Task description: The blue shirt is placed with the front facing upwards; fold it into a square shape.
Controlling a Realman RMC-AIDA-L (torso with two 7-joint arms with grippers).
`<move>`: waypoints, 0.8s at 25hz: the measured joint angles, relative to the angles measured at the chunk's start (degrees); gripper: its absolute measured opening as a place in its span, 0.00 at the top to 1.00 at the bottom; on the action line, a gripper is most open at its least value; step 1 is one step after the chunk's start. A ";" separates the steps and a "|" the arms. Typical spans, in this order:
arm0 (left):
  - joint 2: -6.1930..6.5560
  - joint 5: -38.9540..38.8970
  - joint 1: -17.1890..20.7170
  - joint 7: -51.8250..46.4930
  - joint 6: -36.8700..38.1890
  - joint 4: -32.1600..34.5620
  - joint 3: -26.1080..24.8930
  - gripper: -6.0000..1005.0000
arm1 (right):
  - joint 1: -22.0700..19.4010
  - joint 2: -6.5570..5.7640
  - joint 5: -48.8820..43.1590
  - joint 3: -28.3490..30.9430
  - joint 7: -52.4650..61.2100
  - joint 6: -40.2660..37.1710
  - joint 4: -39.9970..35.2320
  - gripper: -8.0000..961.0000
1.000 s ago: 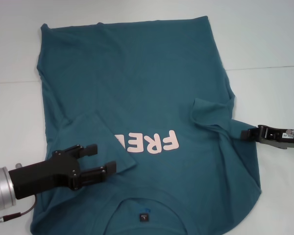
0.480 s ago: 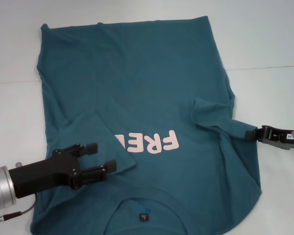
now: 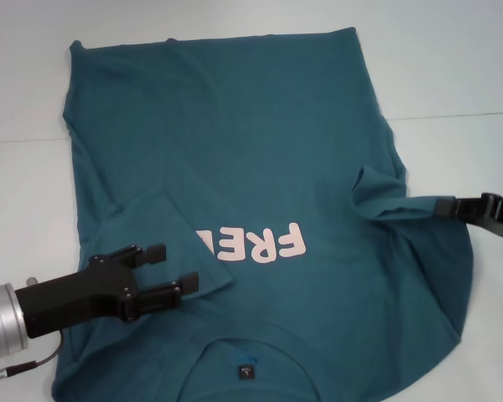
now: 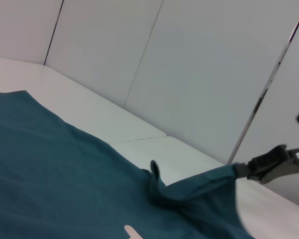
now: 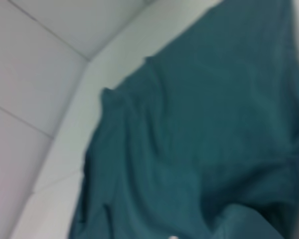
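Shirt (image 3: 260, 167) lies spread front-up on the white table (image 3: 453, 67), collar and black neck tag (image 3: 247, 370) toward the robot, pink lettering (image 3: 256, 244) mid-chest and partly covered. Left sleeve is folded in over the chest, its edge hiding the end of the lettering.

Left gripper (image 3: 169, 270) sits low over that folded sleeve, near the shirt's left shoulder. Fingers (image 3: 155, 253) stand wide apart; no cloth between them as far as the head view shows, and the lower finger hovers above the fabric.

Right gripper (image 3: 447, 206) is at the shirt's right side, closed on the right sleeve's edge. Sleeve is stretched out taut toward it, bunched in a ridge at the body end. Left wrist view shows the same: sleeve (image 4: 204, 186) lifted off the table, pinched at its tip by the right gripper (image 4: 239, 170).

Right arm cut off at the frame edge. Shirt's near edge runs out of frame. Right wrist view shows blurred shirt (image 5: 199, 139) cloth, table and wall; own fingers not visible.
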 joint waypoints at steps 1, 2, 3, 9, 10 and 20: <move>-0.01 0.00 -0.03 0.00 0.00 0.00 0.00 0.12 | 0.00 -0.04 0.30 0.15 0.07 -0.95 -0.47 0.98; -0.02 -0.01 -0.10 -0.01 -0.01 0.00 0.00 0.12 | 0.11 -0.04 0.46 0.28 0.18 -1.87 -0.84 0.98; -0.02 -0.02 -0.16 -0.02 -0.03 0.00 0.00 0.12 | 0.38 -0.05 0.50 0.29 0.31 -2.62 -1.08 0.98; -0.03 -0.13 -0.35 -0.05 -0.03 0.00 0.00 0.12 | 3.06 0.31 -0.33 -0.28 0.48 -5.22 -1.03 0.98; -0.03 -0.13 -0.39 -0.05 -0.03 0.00 0.00 0.12 | 3.59 0.42 -0.79 -0.36 0.49 -5.33 -0.87 0.98; -0.03 -0.13 -0.70 -0.06 -0.05 0.00 0.00 0.12 | 7.90 2.88 -6.29 -2.43 1.31 -5.39 0.02 0.97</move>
